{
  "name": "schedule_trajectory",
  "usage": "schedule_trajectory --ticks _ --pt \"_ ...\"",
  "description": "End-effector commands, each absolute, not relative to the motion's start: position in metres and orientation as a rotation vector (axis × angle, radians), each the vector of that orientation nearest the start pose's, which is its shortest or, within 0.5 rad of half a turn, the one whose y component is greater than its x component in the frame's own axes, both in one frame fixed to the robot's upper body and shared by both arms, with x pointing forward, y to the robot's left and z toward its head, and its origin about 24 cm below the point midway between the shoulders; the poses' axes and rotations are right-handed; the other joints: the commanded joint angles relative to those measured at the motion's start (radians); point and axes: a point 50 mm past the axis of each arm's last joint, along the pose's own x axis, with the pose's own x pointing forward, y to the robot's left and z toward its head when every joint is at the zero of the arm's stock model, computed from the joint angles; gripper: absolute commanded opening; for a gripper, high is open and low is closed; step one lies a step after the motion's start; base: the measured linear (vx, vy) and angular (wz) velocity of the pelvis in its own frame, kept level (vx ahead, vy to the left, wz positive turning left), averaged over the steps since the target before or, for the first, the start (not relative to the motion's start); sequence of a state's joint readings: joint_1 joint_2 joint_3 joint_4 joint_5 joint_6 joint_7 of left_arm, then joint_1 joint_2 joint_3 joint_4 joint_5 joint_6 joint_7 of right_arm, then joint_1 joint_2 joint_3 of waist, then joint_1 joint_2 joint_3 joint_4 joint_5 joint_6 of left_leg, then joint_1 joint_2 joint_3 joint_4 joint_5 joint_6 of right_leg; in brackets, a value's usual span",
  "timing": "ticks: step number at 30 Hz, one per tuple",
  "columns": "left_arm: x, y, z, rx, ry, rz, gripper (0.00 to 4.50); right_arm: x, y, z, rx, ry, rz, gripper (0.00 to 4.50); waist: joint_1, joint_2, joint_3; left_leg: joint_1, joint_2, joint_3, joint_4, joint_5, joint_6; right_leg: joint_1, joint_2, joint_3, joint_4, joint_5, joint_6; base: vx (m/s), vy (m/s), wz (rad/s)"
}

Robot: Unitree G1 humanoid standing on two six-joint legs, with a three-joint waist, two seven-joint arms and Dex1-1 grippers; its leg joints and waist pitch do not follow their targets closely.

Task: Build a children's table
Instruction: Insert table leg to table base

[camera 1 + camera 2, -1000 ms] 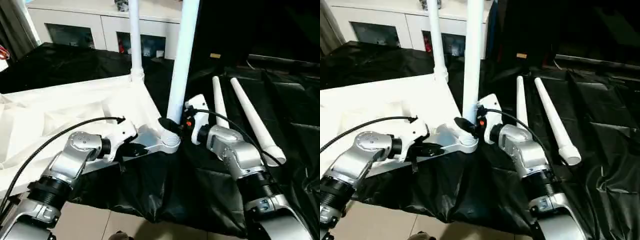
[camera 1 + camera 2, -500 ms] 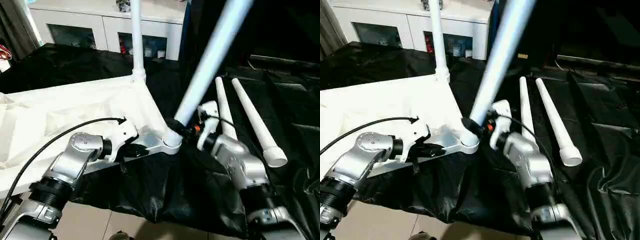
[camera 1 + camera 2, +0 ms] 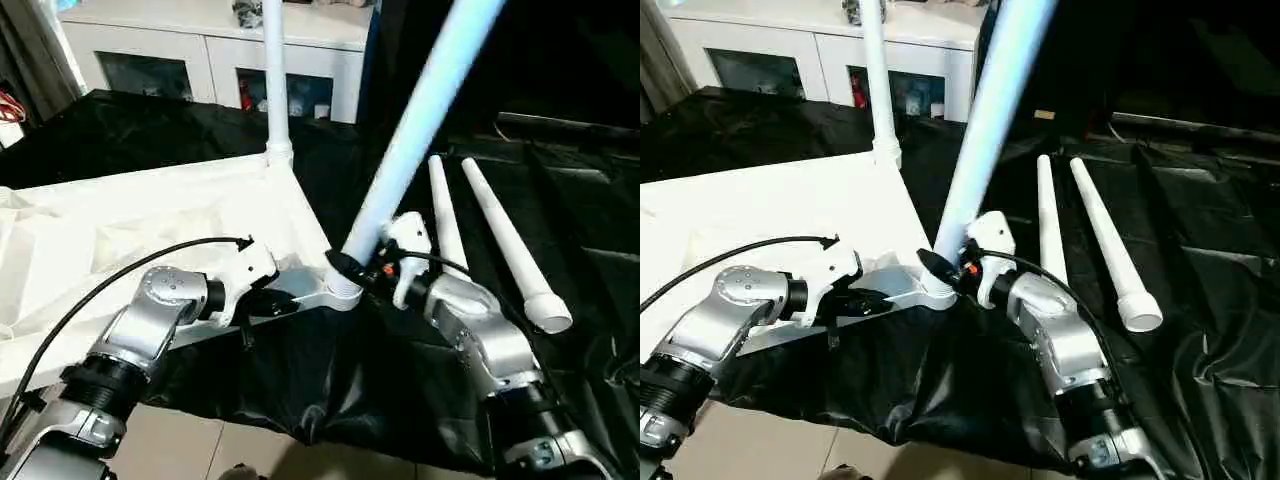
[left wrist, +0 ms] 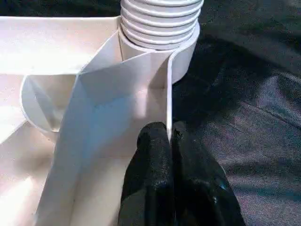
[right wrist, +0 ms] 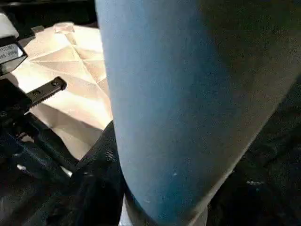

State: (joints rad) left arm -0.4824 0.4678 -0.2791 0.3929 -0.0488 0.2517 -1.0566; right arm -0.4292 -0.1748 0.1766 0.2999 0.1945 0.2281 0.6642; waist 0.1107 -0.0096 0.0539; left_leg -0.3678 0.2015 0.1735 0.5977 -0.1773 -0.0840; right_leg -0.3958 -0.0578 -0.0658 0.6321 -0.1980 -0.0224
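On the worktop (image 3: 130,120), covered with a black sheet, the white table top (image 3: 150,215) lies upside down, its ribbed underside facing up. It fills the left half of the surface, and its near right corner reaches the middle of the head views. Behind the worktop stands a white cabinet (image 3: 215,55) with glass doors.

One leg (image 3: 273,75) stands upright in the far right corner socket. A second leg (image 3: 420,115) has its lower end at the near right corner socket (image 3: 345,290) and is tilted, leaning to the right and away from the robot. Its threaded end (image 4: 162,21) sits in the socket, as the left wrist view shows. Two more legs (image 3: 500,240) lie side by side on the black sheet to the right, well apart from the top.

The right tool (image 3: 352,270) grips the tilted leg just above the socket, its fingers about half open around the tube. The left tool (image 4: 170,141) is closed on a thin wall of the table top at the near edge, just beside the same socket, with the two black fingers (image 4: 155,160) pressed together on it.
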Motion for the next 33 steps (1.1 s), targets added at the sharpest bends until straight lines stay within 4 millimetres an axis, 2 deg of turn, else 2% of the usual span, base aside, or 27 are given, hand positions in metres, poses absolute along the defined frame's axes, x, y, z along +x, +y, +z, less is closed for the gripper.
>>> schedule_trajectory --ticks 1,9,10,14,16,20,22,23,27,30,31,33 --pt "0.309 0.157 0.062 0.365 0.407 -1.131 0.00 0.303 -0.092 0.040 -0.057 0.310 0.923 1.88 -0.002 -0.001 -0.063 0.012 0.029 -0.010 -0.074 -0.192 -0.002 0.042 -0.084 0.054 -0.085 -0.252 -0.141 0.000 0.000 0.00" --pt "0.301 0.157 0.062 0.420 0.432 -1.213 0.00 0.307 -0.092 0.031 -0.066 0.393 1.021 1.88 -0.007 -0.006 -0.066 0.014 0.031 -0.012 -0.076 -0.204 -0.006 0.043 -0.084 0.053 -0.079 -0.218 -0.158 0.000 0.000 0.00" --pt "0.299 0.157 0.063 0.432 0.437 -1.235 0.00 0.308 -0.092 0.032 -0.073 0.399 1.045 1.88 -0.011 -0.011 -0.061 0.013 0.032 -0.011 -0.078 -0.212 -0.005 0.041 -0.083 0.054 -0.081 -0.211 -0.160 0.000 0.000 0.00" --pt "0.294 0.158 0.067 0.455 0.441 -1.278 0.00 0.305 -0.092 0.033 -0.077 0.407 1.128 1.88 -0.016 -0.015 -0.054 0.014 0.033 -0.013 -0.083 -0.237 -0.002 0.039 -0.082 0.054 -0.082 -0.223 -0.160 0.000 0.000 0.00" --pt "0.292 0.160 0.071 0.479 0.444 -1.308 0.00 0.300 -0.092 0.034 -0.080 0.418 1.215 1.88 -0.020 -0.017 -0.045 0.016 0.034 -0.013 -0.085 -0.262 0.001 0.034 -0.082 0.055 -0.087 -0.250 -0.157 0.000 0.000 0.00" --pt "0.291 0.162 0.076 0.492 0.444 -1.325 0.00 0.295 -0.093 0.034 -0.092 0.423 1.282 1.88 -0.020 -0.020 -0.035 0.019 0.035 -0.015 -0.091 -0.291 -0.004 0.031 -0.082 0.055 -0.090 -0.284 -0.155 0.000 0.000 0.00" --pt "0.290 0.162 0.081 0.497 0.441 -1.334 0.00 0.292 -0.095 0.034 -0.095 0.422 1.324 1.88 -0.021 -0.026 -0.023 0.019 0.036 -0.015 -0.094 -0.314 -0.005 0.025 -0.083 0.057 -0.095 -0.321 -0.151 0.000 0.000 0.00" --pt "0.290 0.162 0.082 0.499 0.439 -1.339 0.00 0.291 -0.095 0.034 -0.096 0.420 1.337 1.88 -0.020 -0.026 -0.025 0.021 0.036 -0.017 -0.093 -0.320 -0.005 0.026 -0.084 0.057 -0.095 -0.334 -0.150 0.000 0.000 0.00" --pt "0.289 0.166 0.087 0.511 0.446 -1.336 0.00 0.288 -0.097 0.036 -0.092 0.410 1.389 1.88 -0.020 -0.028 -0.012 0.022 0.037 -0.016 -0.098 -0.322 -0.004 0.023 -0.083 0.059 -0.095 -0.317 -0.165 0.000 0.000 0.00" --pt "0.293 0.168 0.089 0.523 0.446 -1.294 0.00 0.292 -0.097 0.037 -0.090 0.397 1.359 1.88 -0.020 -0.030 -0.008 0.019 0.037 -0.015 -0.098 -0.300 0.001 0.025 -0.084 0.059 -0.094 -0.299 -0.175 0.000 0.000 0.00" --pt "0.294 0.169 0.090 0.528 0.446 -1.284 0.00 0.293 -0.096 0.037 -0.089 0.393 1.345 1.88 -0.020 -0.030 -0.006 0.019 0.037 -0.015 -0.098 -0.297 0.003 0.025 -0.085 0.060 -0.095 -0.309 -0.173 0.000 0.000 0.00" --pt "0.298 0.169 0.093 0.519 0.450 -1.225 0.00 0.306 -0.094 0.035 -0.107 0.376 1.209 1.88 -0.022 -0.032 -0.002 0.020 0.037 -0.017 -0.101 -0.315 -0.006 0.021 -0.089 0.060 -0.099 -0.363 -0.167 0.000 0.000 0.00"
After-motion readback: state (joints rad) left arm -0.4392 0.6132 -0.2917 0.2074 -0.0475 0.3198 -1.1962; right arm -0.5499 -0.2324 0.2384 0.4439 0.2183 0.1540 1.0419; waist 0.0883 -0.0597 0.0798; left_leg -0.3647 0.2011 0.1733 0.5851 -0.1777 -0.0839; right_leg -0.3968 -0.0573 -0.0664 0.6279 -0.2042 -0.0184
